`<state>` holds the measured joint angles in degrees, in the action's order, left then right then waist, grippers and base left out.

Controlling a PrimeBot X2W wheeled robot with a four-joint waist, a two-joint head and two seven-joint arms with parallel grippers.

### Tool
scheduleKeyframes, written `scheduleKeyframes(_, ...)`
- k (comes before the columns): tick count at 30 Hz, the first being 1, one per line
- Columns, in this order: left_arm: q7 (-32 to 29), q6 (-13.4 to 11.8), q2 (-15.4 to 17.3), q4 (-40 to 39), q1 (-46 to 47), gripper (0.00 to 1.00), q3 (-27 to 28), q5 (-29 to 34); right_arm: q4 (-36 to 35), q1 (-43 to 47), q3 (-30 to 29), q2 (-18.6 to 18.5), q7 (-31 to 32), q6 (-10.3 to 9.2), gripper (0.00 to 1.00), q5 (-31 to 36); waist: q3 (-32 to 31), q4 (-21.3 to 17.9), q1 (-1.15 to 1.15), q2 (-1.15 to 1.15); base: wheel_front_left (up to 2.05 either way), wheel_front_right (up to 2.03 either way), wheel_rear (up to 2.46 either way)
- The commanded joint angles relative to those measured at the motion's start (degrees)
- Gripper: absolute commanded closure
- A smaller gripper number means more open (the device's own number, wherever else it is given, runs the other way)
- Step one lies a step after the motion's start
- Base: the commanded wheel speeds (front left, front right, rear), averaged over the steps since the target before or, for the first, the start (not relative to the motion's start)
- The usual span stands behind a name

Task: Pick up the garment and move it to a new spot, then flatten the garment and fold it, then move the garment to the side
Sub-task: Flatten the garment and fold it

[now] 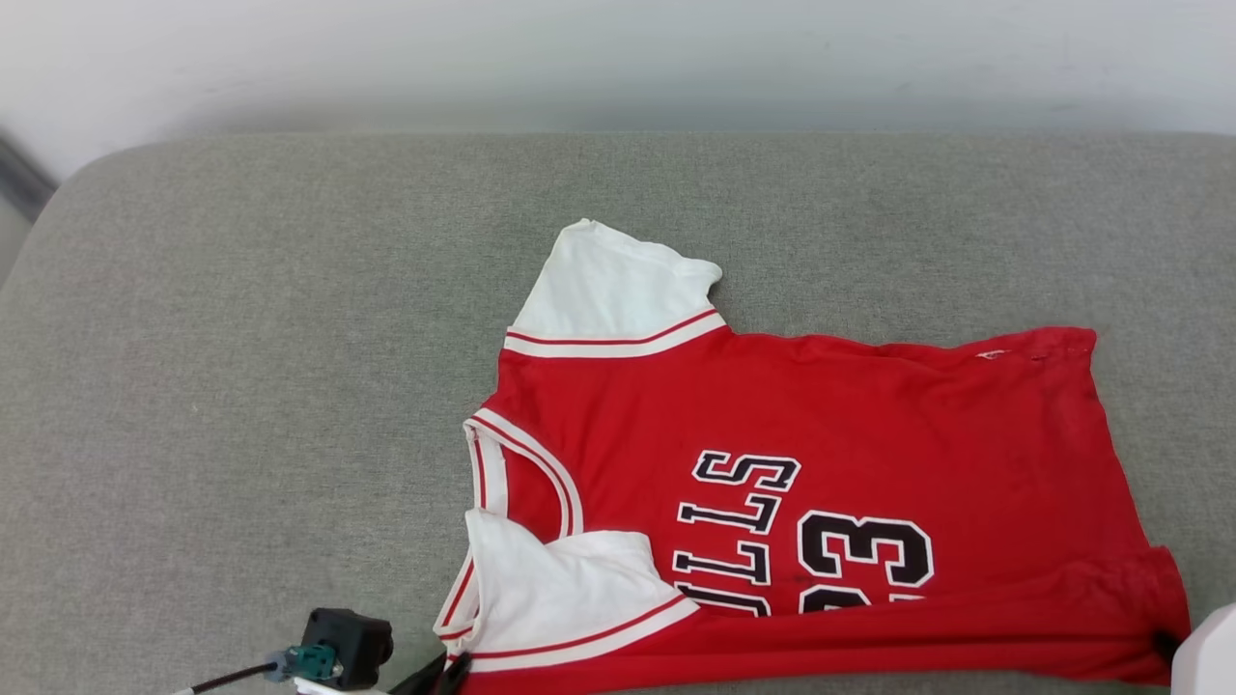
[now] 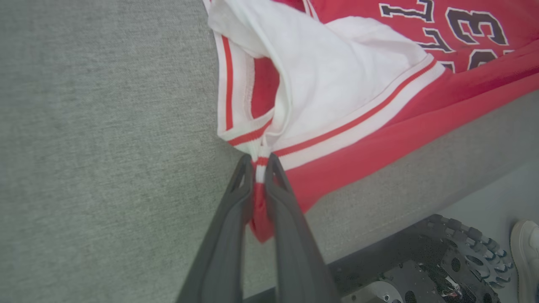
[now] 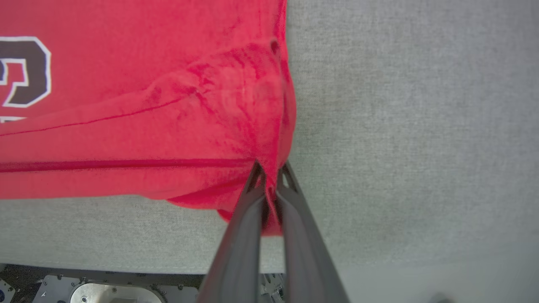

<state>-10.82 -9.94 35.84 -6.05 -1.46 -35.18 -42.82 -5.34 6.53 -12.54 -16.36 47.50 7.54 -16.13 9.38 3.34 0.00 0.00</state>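
Observation:
The garment point(image 1: 830, 425), a red jersey T-shirt with white sleeves and black "23", lies sideways on the grey cushion point(image 1: 241, 386), collar to the left, hem to the right. Its near edge is folded over onto the front. My left gripper point(image 2: 260, 162) is shut on the garment point(image 2: 337, 105) at the near shoulder, pinching striped trim and red cloth; its dark fingertips point(image 1: 454, 664) show at the bottom of the head view. My right gripper point(image 3: 270, 170) is shut on the garment point(image 3: 168, 105) at the near hem corner, cloth bunched between its fingers point(image 3: 248, 227).
A pale wall point(image 1: 618, 58) runs behind the cushion's far edge. The cushion's near edge sits just behind both grippers, with my dark base point(image 2: 421, 261) and a person's white shoe point(image 2: 524, 248) on the floor below. Bare cushion lies left and beyond the garment.

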Motion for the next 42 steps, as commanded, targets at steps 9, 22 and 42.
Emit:
scheduleKeyframes(9,1.78,1.94,-1.70,5.54,0.50,1.00,-1.51,0.18,2.55,2.14,-0.47,1.15,-1.85,-0.09,1.00,0.38,0.45,0.12,0.00,0.00,0.00,0.00,0.00)
scheduleKeyframes(22,11.98,0.69,-3.87,8.24,3.10,0.00,1.95,2.42,3.40,-2.88,0.71,2.26,-9.80,-0.07,0.00,-1.83,-1.08,-0.17,0.00,0.00,0.00,0.00,0.00)
scheduleKeyframes(42,26.05,5.02,-16.02,-2.56,1.80,0.00,23.42,16.14,-0.90,-7.40,8.31,3.56,-46.46,-0.07,0.00,-2.25,-2.71,-1.96,0.00,0.00,0.00,0.00,0.00)
